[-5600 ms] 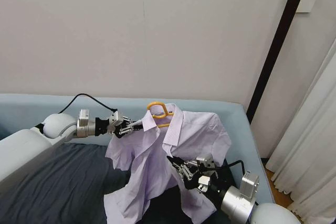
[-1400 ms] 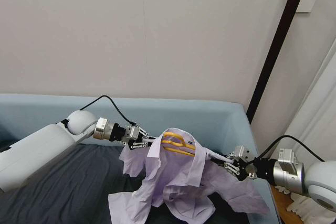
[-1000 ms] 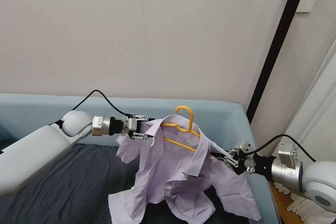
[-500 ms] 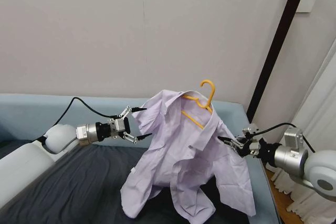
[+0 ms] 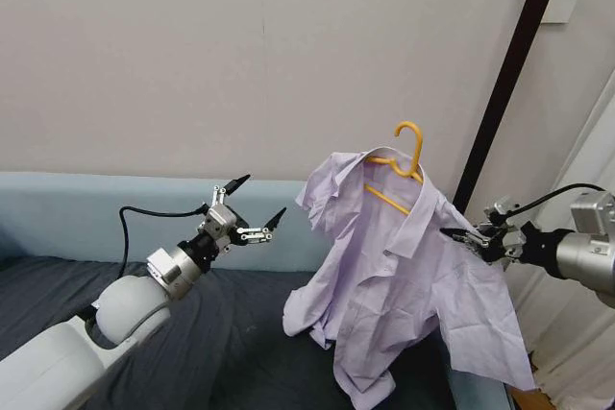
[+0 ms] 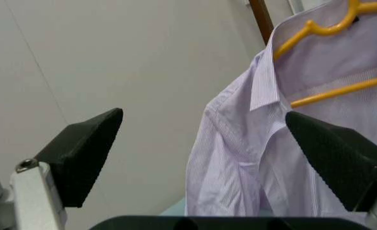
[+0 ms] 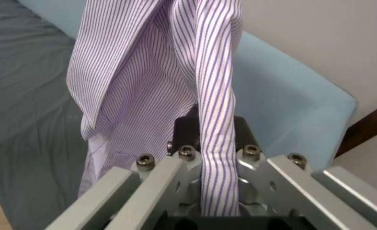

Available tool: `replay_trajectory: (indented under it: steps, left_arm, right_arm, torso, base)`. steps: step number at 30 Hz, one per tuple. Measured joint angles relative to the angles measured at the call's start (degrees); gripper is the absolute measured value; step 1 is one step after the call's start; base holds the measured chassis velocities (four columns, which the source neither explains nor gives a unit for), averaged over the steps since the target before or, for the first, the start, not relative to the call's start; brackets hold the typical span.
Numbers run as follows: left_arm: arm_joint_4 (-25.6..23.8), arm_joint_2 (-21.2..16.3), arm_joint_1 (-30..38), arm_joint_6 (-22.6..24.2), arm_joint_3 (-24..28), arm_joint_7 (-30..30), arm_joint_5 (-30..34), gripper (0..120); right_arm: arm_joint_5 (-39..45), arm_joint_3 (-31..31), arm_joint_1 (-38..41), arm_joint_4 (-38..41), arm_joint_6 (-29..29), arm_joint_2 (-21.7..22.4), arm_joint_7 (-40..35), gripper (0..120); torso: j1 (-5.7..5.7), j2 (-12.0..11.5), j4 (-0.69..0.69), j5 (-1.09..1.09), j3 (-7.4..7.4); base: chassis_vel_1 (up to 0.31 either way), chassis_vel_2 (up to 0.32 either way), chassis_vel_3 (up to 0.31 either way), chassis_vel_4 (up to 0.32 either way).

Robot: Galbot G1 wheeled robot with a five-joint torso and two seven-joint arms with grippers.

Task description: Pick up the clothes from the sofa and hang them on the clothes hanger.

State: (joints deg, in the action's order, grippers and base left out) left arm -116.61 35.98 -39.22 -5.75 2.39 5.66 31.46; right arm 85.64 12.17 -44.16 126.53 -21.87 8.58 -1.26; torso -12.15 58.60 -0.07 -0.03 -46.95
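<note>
Striped shirt (image 5: 384,276) on yellow hanger (image 5: 402,165) hung over the sofa (image 5: 77,208), right gripper (image 5: 461,235) clenched on a fold of it, pinch plain from that wrist's view, left gripper (image 5: 259,199) spread wide, empty, just left of the shirt.

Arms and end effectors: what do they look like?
The left arm is glossy white, rounded, with a silver wrist; the right arm shows a silver cylindrical wrist. Each trails a black cable. The left end effector has black wedge fingers on silver linkage; the right end effector has silver screwed bars.
</note>
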Motion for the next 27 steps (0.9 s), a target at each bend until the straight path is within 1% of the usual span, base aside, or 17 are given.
replay_trajectory:
  steps: [1, 3, 5, 6, 7, 8, 9, 10, 11, 13, 14, 17, 22, 25, 26, 27]
  left_arm:
    - [0.0, 0.0, 0.0, 0.0, 0.0, 0.0, 0.0, 100]
    - [-0.7, 0.3, 3.5, 1.8, 2.6, 1.6, 2.1, 100]
    - [-1.0, 1.6, 9.5, 4.1, 8.5, 4.7, 5.9, 100]
    - [-1.0, 1.6, 9.5, 4.1, 8.5, 4.7, 5.9, 100]
    - [-0.9, 2.7, 12.4, 5.2, 11.9, 6.7, 8.2, 100]
    - [-0.7, 3.4, 14.1, 5.8, 13.9, 7.6, 9.3, 100]
    - [0.1, 4.8, 16.7, 6.5, 17.0, 9.1, 10.7, 100]
    - [0.9, 6.0, 18.7, 6.9, 18.9, 10.0, 11.1, 100]
    - [0.9, 6.0, 18.7, 6.9, 18.9, 10.0, 11.1, 100]
    - [3.1, 8.5, 22.0, 7.7, 21.7, 11.6, 11.3, 99]
    - [3.1, 8.5, 22.0, 7.7, 21.7, 11.6, 11.3, 99]
    - [5.5, 10.5, 23.8, 8.3, 23.2, 12.6, 11.7, 98]
    - [6.8, 11.2, 24.3, 8.5, 24.0, 12.7, 11.8, 96]
    - [8.0, 12.4, 24.5, 8.9, 24.4, 12.6, 11.8, 89]
    - [8.0, 12.4, 24.5, 8.9, 24.4, 12.6, 11.8, 89]
    - [8.6, 12.9, 24.4, 9.0, 24.5, 12.7, 11.8, 83]
  right_arm:
    - [0.0, 0.0, 0.0, 0.0, 0.0, 0.0, 0.0, 1]
    - [1.2, 1.0, -0.2, 0.6, -0.2, 0.5, -0.7, 1]
    - [2.1, 1.7, -0.2, 1.4, -0.3, 1.0, -1.4, 1]
    - [2.1, 1.7, -0.2, 1.4, -0.3, 1.0, -1.4, 1]
    - [2.4, 1.8, -0.2, 1.7, -0.3, 1.1, -1.7, 1]
    - [2.5, 1.9, -0.2, 1.9, -0.3, 1.1, -1.8, 1]
    - [2.7, 2.0, -0.2, 2.1, -0.3, 1.1, -2.1, 1]
    - [2.9, 2.1, -0.1, 2.3, -0.4, 1.2, -2.3, 1]
    - [2.9, 2.1, -0.1, 2.3, -0.4, 1.2, -2.3, 1]
    - [3.4, 2.3, 0.0, 2.4, -0.5, 1.4, -2.4, 1]
    - [3.4, 2.3, 0.0, 2.4, -0.5, 1.4, -2.4, 1]
    - [3.6, 2.4, 0.2, 2.3, -0.5, 1.6, -2.4, 1]
    - [4.0, 2.6, 0.1, 2.2, -0.8, 1.6, -2.6, 1]
    - [4.1, 2.6, 0.0, 2.3, -1.1, 1.4, -2.7, 1]
    - [4.1, 2.6, 0.0, 2.3, -1.1, 1.4, -2.7, 1]
    - [4.0, 2.5, 0.0, 2.4, -1.1, 1.2, -2.8, 1]
  torso:
    - [0.00, 0.0, 0.00, 0.00, 0.00]
    - [0.00, 0.0, 0.00, 0.00, 0.00]
    - [0.00, 0.0, 0.01, 0.00, 0.00]
    - [0.00, 0.0, 0.01, 0.00, 0.00]
    - [0.00, 0.0, 0.01, 0.00, 0.00]
    - [0.00, 0.0, -0.01, 0.00, -0.01]
    - [0.00, 0.0, -0.02, 0.00, 0.00]
    - [0.00, 0.0, -0.02, 0.01, -0.01]
    - [0.00, 0.0, -0.02, 0.01, -0.01]
    - [0.00, 0.0, -0.02, 0.02, -0.01]
    - [0.00, 0.0, -0.02, 0.02, -0.01]
    - [0.00, 0.0, 0.00, 0.00, -0.01]
    - [0.00, 0.0, 0.01, -0.01, -0.01]
    - [-0.01, 0.0, 0.01, -0.01, -0.01]
    - [-0.01, 0.0, 0.01, -0.01, -0.01]
    - [0.00, 0.0, 0.01, -0.01, -0.01]
  base:
    - [0.000, 0.000, 0.000, 0.000]
    - [0.000, 0.000, 0.000, 0.000]
    - [0.000, 0.000, 0.000, 0.000]
    - [0.000, 0.000, 0.000, 0.000]
    - [0.000, 0.000, 0.000, 0.000]
    - [0.000, 0.000, 0.000, 0.000]
    - [0.000, 0.000, 0.000, 0.000]
    - [0.000, 0.000, 0.000, 0.000]
    - [0.000, 0.000, 0.000, 0.000]
    - [0.000, 0.000, 0.000, 0.000]
    - [0.000, 0.000, 0.000, 0.000]
    - [0.000, 0.000, 0.000, 0.000]
    - [0.000, 0.000, 0.000, 0.000]
    - [0.000, 0.000, 0.000, 0.000]
    - [0.000, 0.000, 0.000, 0.000]
    - [0.000, 0.000, 0.000, 0.000]
